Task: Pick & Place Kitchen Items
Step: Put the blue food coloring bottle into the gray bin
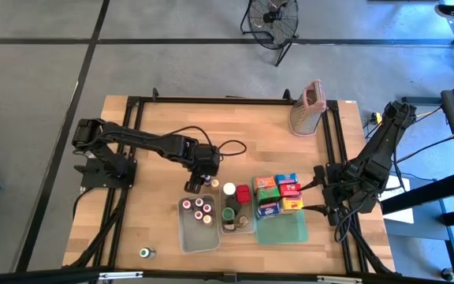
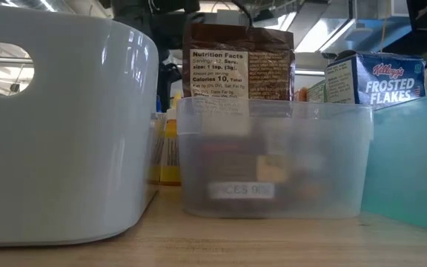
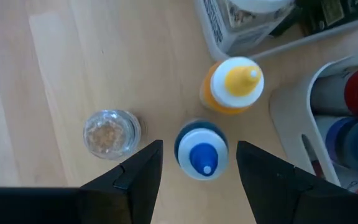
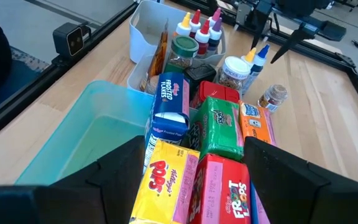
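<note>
A small blue-capped bottle (image 3: 202, 151) stands upright on the wooden table, with a yellow-capped bottle (image 3: 233, 84) and a tiny clear jar (image 3: 110, 132) beside it. My left gripper (image 3: 199, 148) hangs open over the blue-capped bottle, one finger on either side and clear of it; it is near the table's middle (image 1: 195, 183). Colourful cartons (image 4: 210, 130) stand packed on the teal tray (image 4: 86, 143). My right gripper (image 4: 194, 155) waits open at the table's right (image 1: 319, 189), beside the cartons, with nothing between its fingers.
A white tub (image 1: 198, 225) holds several small capped bottles, and a clear tub (image 1: 237, 219) holds jars and a brown packet (image 2: 239, 70). A metal grater with a pink top (image 1: 307, 106) stands at the far right. A lone small jar (image 1: 146, 252) sits near the front left edge.
</note>
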`<state>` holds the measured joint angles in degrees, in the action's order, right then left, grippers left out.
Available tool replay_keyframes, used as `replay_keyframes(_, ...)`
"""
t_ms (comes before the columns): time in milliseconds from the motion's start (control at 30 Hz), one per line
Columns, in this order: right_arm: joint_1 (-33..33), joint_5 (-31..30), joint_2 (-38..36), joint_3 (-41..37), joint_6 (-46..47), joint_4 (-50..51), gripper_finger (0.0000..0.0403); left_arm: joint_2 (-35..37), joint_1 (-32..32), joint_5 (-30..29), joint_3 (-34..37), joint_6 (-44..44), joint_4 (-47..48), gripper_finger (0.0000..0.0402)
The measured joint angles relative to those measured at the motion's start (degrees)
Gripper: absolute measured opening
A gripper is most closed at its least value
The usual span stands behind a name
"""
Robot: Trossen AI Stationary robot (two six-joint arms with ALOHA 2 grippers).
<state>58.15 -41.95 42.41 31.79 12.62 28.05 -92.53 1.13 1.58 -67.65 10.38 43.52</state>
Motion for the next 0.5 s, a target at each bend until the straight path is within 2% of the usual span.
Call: replay_keyframes(500, 0.0, 0.02, 0.0, 0.0, 0.0, -0.02, 0.0275, -3.41, -0.11, -0.14, 0.0, 3.0, -0.23, 0.0197)
